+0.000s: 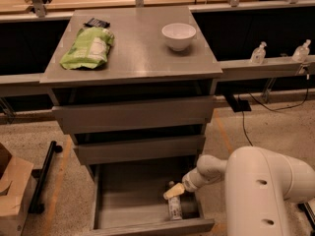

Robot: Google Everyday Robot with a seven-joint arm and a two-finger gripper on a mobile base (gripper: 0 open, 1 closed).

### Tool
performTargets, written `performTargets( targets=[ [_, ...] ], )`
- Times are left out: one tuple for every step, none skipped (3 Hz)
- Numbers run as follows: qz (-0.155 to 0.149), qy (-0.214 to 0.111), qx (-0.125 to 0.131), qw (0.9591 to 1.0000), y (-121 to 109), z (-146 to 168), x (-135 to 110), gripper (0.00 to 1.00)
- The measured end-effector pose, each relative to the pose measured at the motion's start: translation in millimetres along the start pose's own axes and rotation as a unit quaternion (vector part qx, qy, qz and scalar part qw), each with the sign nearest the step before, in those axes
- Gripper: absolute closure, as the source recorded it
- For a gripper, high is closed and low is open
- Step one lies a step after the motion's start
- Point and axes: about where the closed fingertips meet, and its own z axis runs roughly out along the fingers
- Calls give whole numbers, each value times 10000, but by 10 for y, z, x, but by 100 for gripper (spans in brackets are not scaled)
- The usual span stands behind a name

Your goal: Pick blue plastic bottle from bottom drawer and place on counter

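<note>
The bottom drawer (123,200) of the grey cabinet is pulled open. The blue plastic bottle (174,206) lies in its right front corner, cap toward the back. My gripper (173,191) reaches down into the drawer from the right and sits right over the bottle's cap end. My white arm (256,181) fills the lower right. The counter (138,48) is the cabinet's grey top.
On the counter lie a green snack bag (87,47), a small dark packet (96,22) and a white bowl (178,35). Two small pump bottles (258,53) stand on a ledge at right. A cardboard box (12,191) and black bar (44,173) are on the floor at left.
</note>
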Motion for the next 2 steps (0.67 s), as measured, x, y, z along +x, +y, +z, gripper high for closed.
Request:
performTargets(
  targets=[
    [10, 38, 32, 10000, 11, 40, 43, 0],
    [13, 40, 32, 10000, 12, 45, 47, 0]
  ],
)
